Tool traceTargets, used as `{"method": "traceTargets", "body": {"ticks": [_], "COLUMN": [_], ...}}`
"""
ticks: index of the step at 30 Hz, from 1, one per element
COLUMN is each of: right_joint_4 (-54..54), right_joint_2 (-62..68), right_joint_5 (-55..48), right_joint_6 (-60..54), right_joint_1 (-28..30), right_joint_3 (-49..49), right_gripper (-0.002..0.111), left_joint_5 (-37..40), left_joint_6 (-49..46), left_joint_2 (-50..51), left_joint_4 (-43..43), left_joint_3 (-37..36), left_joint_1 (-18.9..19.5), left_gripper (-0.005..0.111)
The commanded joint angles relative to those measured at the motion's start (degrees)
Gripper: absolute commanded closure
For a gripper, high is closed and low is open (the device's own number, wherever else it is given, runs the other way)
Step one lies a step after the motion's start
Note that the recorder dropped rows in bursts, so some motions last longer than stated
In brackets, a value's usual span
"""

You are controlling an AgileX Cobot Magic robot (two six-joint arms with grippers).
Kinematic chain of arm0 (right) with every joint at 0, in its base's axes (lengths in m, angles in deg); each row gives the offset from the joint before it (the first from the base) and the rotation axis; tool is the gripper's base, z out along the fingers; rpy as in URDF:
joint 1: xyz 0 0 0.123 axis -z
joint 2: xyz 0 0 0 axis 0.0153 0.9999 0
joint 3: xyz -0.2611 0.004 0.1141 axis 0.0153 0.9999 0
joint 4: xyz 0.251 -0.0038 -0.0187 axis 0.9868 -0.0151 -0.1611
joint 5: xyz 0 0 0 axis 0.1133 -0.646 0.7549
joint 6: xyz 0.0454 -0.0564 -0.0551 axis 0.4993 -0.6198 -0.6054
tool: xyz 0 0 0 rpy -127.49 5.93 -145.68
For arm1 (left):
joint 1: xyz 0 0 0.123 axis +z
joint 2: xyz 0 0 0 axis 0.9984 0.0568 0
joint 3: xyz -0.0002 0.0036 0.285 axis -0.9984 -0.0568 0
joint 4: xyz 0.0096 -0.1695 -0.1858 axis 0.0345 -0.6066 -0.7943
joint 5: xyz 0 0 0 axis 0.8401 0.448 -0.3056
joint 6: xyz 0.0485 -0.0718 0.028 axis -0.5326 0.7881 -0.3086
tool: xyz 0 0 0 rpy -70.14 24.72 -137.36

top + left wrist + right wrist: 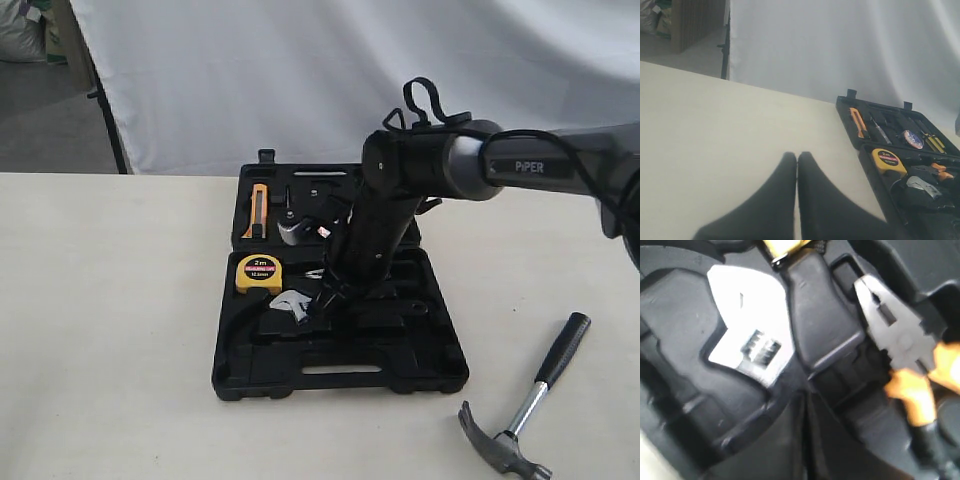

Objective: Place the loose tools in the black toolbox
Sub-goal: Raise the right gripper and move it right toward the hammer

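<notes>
Inside toolbox (400, 378), wrench (747, 335) just beside closed right pincer (803, 407)

Black toolbox (340, 381), silver wrench (752, 340), yellow tape measure (259, 272), black-handled steel hammer (531, 399).

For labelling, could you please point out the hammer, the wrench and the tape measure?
hammer (503, 452): exterior view, steel head.
wrench (760, 305): right wrist view, silver head.
tape measure (259, 272): exterior view, labelled face.

Toolbox (250, 380) matt black plastic; wrench (747, 340) bright smooth metal; hammer (542, 385) shiny steel, black grip; worktop (110, 330) matt cream.
</notes>
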Motion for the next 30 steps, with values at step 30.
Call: {"method": "traceTargets", "body": {"ticks": [30], "right_joint_4": [-3.1], "right_joint_2": [-25.6], "right_joint_5": [-15.2], "right_joint_6": [9.9], "right_joint_1": [0.2], "right_joint_3": [7.9], "right_gripper": [0.108], "left_joint_5": [-0.4], "left_joint_6": [0.3], "left_joint_2": [-0.2], "left_joint_4": [0.3], "left_joint_3": [0.2], "left_joint_1": [1.5], "left_gripper": [0.106]}}
